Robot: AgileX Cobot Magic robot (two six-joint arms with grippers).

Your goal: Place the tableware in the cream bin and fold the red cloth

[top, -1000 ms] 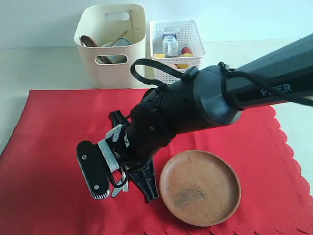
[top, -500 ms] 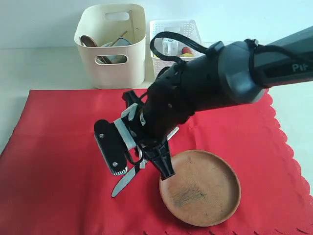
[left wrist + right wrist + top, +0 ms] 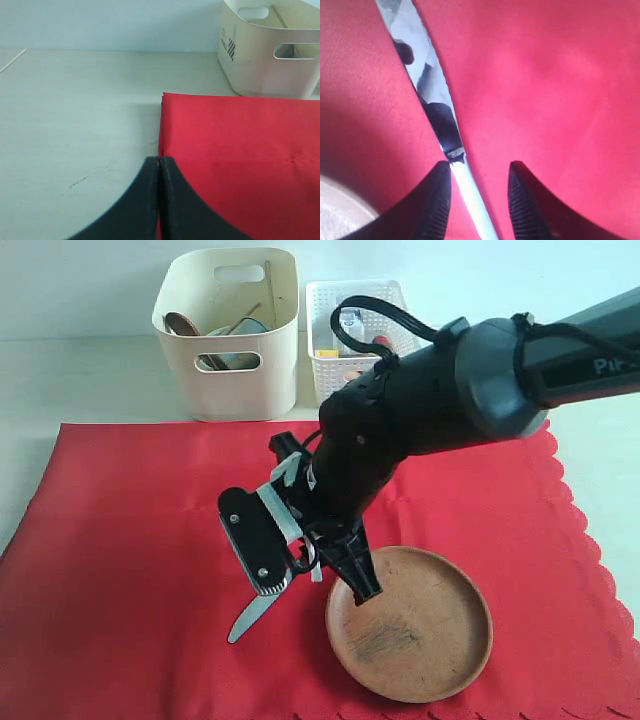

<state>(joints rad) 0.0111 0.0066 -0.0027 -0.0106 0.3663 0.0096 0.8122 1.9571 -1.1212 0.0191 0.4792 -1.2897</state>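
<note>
The red cloth (image 3: 130, 540) lies spread flat on the table. A metal table knife (image 3: 255, 613) rests on it, just left of the round brown plate (image 3: 410, 622). My right gripper (image 3: 310, 585) hangs open over the knife. In the right wrist view the knife (image 3: 432, 95) runs between the two fingers of that gripper (image 3: 479, 172), close to one pad (image 3: 440, 200). The cream bin (image 3: 228, 370) stands at the back and holds a wooden spoon (image 3: 180, 323), a bowl (image 3: 235, 340) and chopsticks (image 3: 268, 285). My left gripper (image 3: 159, 161) is shut over the side edge of the cloth (image 3: 240, 150), with the bin (image 3: 270, 60) ahead of it.
A white lattice basket (image 3: 330, 350) with a milk carton and food pieces stands right of the cream bin. The right arm (image 3: 470, 400) crosses above the cloth's middle. Bare pale table (image 3: 75, 100) lies left of the cloth.
My right gripper has swung to the right toward the plate and gone from shut to open, now straddling the knife. The knife, plate and left gripper have stayed put.
</note>
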